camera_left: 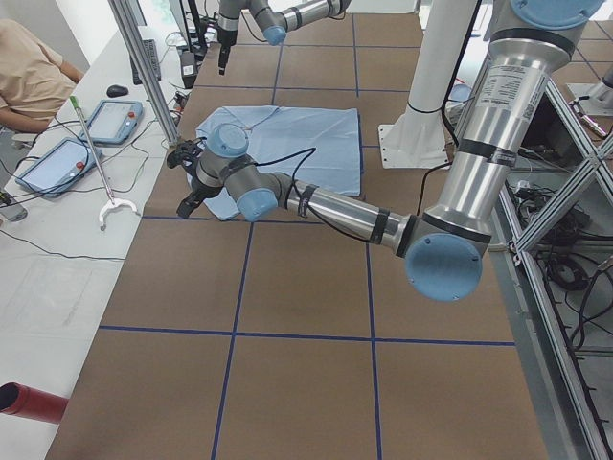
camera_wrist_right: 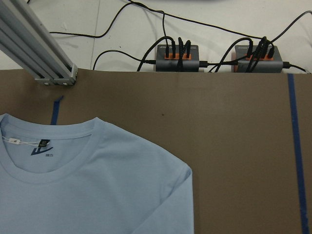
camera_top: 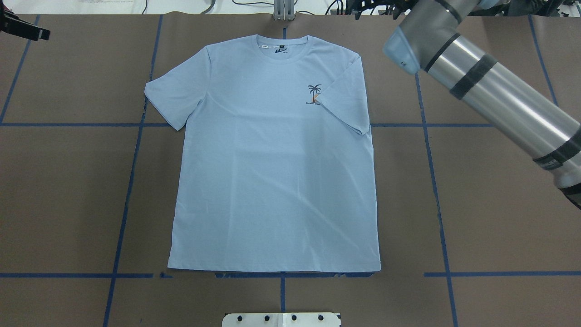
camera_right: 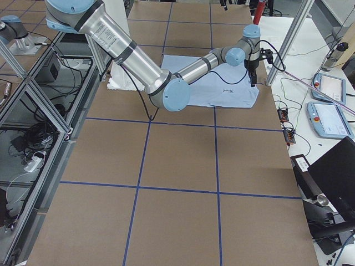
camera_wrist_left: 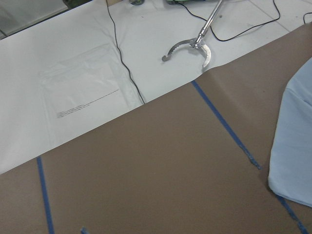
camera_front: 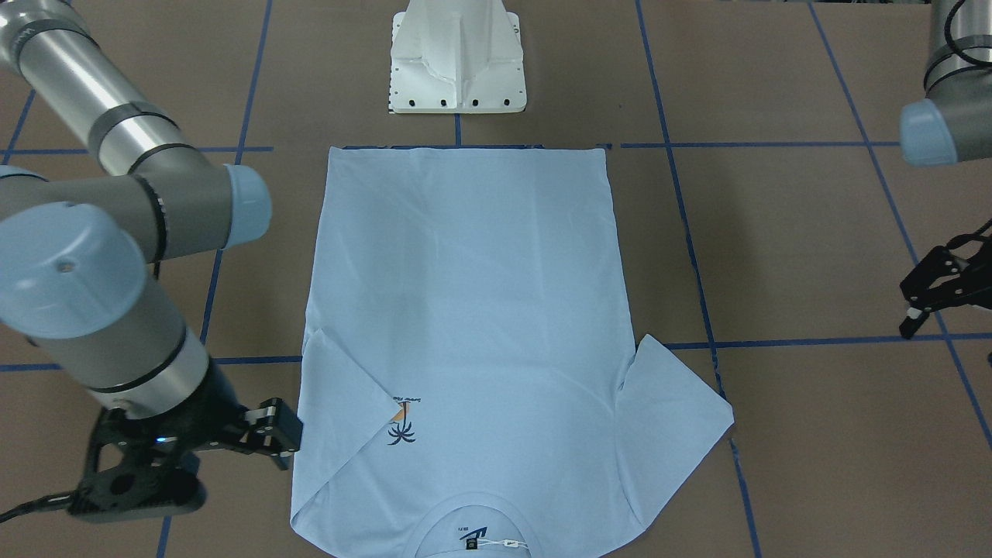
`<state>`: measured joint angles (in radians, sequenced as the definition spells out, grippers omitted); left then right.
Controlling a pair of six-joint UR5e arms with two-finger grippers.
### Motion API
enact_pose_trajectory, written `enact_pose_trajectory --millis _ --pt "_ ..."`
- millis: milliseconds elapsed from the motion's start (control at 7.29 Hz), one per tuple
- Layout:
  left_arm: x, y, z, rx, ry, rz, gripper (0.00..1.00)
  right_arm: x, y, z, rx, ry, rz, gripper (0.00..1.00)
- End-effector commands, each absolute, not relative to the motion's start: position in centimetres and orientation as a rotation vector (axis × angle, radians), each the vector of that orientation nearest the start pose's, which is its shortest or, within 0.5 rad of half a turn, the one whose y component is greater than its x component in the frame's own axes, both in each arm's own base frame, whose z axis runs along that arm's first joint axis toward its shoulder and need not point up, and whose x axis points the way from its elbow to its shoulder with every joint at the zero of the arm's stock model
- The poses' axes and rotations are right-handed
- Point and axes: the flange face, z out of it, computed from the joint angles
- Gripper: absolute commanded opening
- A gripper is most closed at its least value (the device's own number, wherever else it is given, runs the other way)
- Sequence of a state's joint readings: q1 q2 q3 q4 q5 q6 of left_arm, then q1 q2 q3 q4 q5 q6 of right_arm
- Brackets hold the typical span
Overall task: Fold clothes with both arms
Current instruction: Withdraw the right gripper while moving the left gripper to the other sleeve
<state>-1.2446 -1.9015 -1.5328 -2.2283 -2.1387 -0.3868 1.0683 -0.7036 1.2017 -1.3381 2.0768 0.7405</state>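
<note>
The clothes are one pale blue T-shirt (camera_front: pixel 473 310) (camera_top: pixel 272 172), lying flat with its collar on the far side from my base. On my right side, its sleeve (camera_top: pixel 347 97) is folded in over the chest and reaches the palm print (camera_top: pixel 314 93) (camera_front: pixel 401 430). The other sleeve (camera_top: pixel 174 97) is spread out. My right gripper (camera_front: pixel 293 446) hovers open just beside the folded sleeve, holding nothing. Open and empty too, my left gripper (camera_front: pixel 905 310) (camera_left: pixel 180 180) hangs well off the shirt's spread-sleeve side. The wrist views show the shirt's edge (camera_wrist_left: pixel 297 146) and its collar (camera_wrist_right: pixel 48 151).
The white pedestal base (camera_front: pixel 457 70) stands just past the shirt's hem. Blue tape lines (camera_top: pixel 131 181) grid the brown table. Beyond the far edge are power boxes (camera_wrist_right: pixel 178 58), an aluminium post (camera_wrist_right: pixel 39 53) and a white side table with tablets and a seated person (camera_left: pixel 34 77).
</note>
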Motion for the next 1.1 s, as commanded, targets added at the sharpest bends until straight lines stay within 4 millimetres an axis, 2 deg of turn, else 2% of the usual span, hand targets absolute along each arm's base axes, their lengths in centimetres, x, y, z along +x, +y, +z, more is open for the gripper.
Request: enact_pose_trajectory --millis 0,137,274,412,686,823,960 --pt "22.4 -64.6 40.0 0.603 0.873 0.14 1.0 -19.9 -74.5 33.0 0.308 -0.821 -0.071 1.0" --pt "25.2 -64.7 40.1 0.579 0.891 0.051 0.94 -15.7 -73.9 35.6 0.313 -0.831 -0.082 1.0" --pt "28.0 -64.5 41.7 0.546 0.903 -0.058 0.75 -13.9 -72.8 37.1 0.313 -0.835 -0.074 1.0" --pt "31.2 -64.6 42.8 0.556 0.893 -0.114 0.68 -13.5 -72.1 38.0 0.311 -0.83 -0.071 1.0" --pt "36.5 -65.1 45.2 0.567 0.828 -0.128 0.64 -13.2 -71.6 38.9 0.31 -0.824 -0.066 1.0" --pt "37.4 -65.1 46.4 0.562 0.818 -0.124 0.63 -13.2 -71.6 39.0 0.309 -0.822 -0.065 1.0" --pt "37.6 -65.0 46.9 0.56 0.816 -0.122 0.62 -13.2 -71.6 39.0 0.311 -0.821 -0.065 1.0"
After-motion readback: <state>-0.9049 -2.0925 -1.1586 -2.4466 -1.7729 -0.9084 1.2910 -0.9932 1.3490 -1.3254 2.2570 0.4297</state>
